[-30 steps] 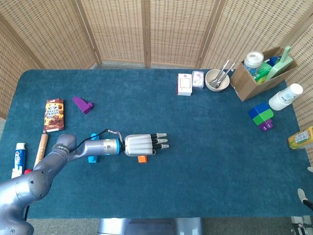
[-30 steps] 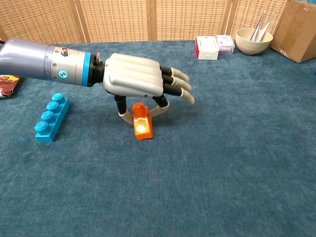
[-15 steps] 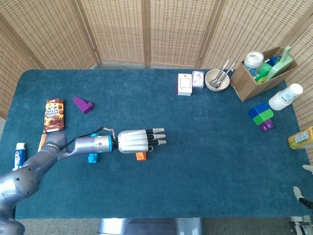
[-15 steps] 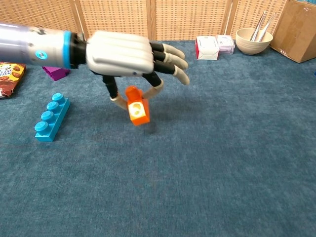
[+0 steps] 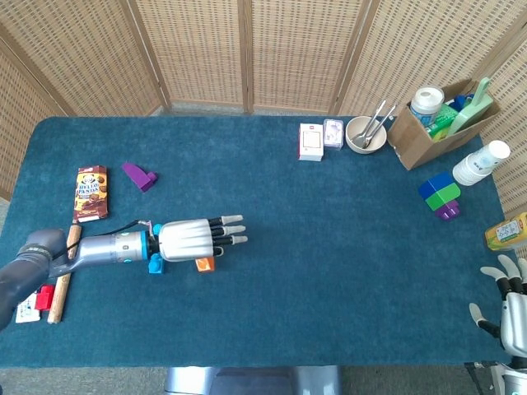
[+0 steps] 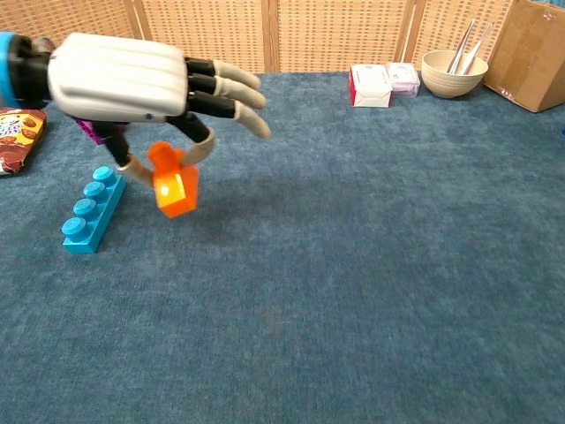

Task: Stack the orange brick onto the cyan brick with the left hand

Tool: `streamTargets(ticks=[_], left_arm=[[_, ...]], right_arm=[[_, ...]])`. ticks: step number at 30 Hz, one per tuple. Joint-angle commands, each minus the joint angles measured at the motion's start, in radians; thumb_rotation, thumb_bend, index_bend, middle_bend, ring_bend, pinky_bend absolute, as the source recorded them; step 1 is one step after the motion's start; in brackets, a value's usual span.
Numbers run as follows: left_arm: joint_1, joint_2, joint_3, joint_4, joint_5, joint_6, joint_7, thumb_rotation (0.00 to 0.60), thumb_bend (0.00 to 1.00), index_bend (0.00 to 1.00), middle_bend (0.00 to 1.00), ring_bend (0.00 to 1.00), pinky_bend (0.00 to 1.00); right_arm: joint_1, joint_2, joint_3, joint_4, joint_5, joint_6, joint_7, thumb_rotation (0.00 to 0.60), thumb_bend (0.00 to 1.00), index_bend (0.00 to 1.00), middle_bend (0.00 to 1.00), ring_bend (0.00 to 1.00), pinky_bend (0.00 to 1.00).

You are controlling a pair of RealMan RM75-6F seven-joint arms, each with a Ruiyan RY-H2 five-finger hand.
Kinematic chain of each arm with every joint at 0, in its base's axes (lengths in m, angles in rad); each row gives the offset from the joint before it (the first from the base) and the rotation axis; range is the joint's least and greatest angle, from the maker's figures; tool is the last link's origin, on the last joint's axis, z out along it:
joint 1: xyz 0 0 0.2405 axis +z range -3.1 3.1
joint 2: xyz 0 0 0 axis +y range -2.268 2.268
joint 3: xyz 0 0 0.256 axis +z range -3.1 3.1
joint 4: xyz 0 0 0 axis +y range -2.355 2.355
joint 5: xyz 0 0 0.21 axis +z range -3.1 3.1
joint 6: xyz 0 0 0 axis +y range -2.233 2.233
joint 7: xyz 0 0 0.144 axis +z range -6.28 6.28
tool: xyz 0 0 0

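Orange brick (image 6: 174,184) pinched under the left hand (image 6: 132,79), lifted off the teal tablecloth (image 5: 329,230), just right of the cyan brick (image 6: 91,211) lying flat, broad bare cloth to the right, right hand (image 5: 512,309) at the near right edge, fingers spread, holding nothing, snack packet (image 5: 90,193) lettering unreadable.

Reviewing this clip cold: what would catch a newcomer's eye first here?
The left hand holds the orange brick pinched and lifted off the blue cloth, just right of the cyan brick lying flat at the table's left. Far right, a cardboard box stuffed with items draws the eye next.
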Motion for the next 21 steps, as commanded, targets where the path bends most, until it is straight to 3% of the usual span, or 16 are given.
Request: streamTargets(ticks=[1, 21], left_arm=[[0.023, 0.031, 0.011, -0.024, 0.008, 0.012, 0.023, 0.6, 0.24, 0.71, 0.16, 0.01, 0.0], [0.1, 0.121, 0.034, -0.064, 0.033, -0.02, 0.081, 0.6, 0.24, 0.71, 0.15, 0.0, 0.0]], right_arm=[[0.007, -0.005, -0.001, -0.003, -0.003, -0.007, -0.007, 0.599, 0.22, 0.29, 0.16, 0.0, 0.0], [0.027, -0.016, 0.001, 0.015, -0.002, -0.022, 0.007, 0.599, 0.22, 0.29, 0.16, 0.0, 0.0]])
